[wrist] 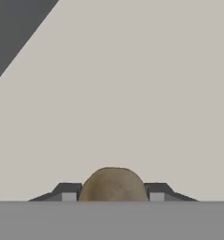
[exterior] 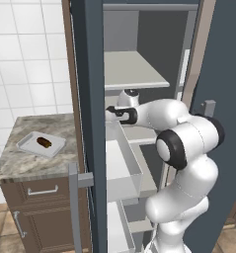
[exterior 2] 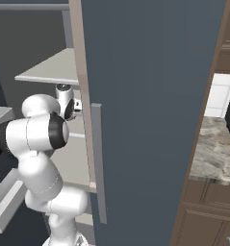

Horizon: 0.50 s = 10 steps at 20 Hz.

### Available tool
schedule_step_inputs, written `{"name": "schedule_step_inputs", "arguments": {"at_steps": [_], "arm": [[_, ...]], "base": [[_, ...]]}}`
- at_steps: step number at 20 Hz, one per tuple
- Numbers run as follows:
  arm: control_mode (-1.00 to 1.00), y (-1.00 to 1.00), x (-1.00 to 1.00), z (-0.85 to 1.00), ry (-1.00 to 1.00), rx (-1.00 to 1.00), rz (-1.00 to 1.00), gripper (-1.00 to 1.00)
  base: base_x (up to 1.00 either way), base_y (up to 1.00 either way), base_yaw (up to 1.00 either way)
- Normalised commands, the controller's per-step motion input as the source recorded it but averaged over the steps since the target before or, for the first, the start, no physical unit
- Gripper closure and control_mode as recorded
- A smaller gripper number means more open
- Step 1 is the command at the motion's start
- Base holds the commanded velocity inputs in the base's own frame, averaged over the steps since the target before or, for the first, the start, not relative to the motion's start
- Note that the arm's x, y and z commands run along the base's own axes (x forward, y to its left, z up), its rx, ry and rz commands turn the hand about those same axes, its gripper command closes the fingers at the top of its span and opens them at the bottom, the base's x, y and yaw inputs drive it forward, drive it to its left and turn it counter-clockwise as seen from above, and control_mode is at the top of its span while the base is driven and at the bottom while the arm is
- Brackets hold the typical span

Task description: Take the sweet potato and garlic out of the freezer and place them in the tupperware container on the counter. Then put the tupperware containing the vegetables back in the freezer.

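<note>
A small olive-tan garlic [wrist: 112,183] lies on a light grey freezer shelf [wrist: 132,93]. My gripper [wrist: 112,196] is shut on the garlic, one dark fingertip [wrist: 69,192] against each of its sides. In the left base view the arm reaches into the open freezer [exterior: 90,74], and my hand [exterior: 120,112] is at mid height by the door's inner edge. The dark reddish-brown sweet potato [exterior: 44,143] lies in the pale tupperware container [exterior: 26,147] on the speckled counter [exterior: 20,168], left of the freezer.
White door bins [exterior: 124,170] hang just below my hand. An upper grey shelf [exterior: 134,71] lies above it. The freezer's other door [exterior 2: 150,96], with its long grey bar handle [exterior 2: 99,163], stands close on the arm's right. Brown cabinets [exterior: 38,210] sit under the counter.
</note>
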Motion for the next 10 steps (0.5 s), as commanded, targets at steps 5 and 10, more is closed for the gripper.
{"name": "schedule_step_inputs", "arguments": {"at_steps": [5,10], "arm": [[-1.0,-0.01,-0.48,-0.1,-0.03,0.0,-0.01,1.0],[-1.0,-0.17,-0.68,-0.02,-0.11,0.0,-0.04,1.0]], "base": [[0.0,0.0,0.0],[0.0,0.0,0.0]]}}
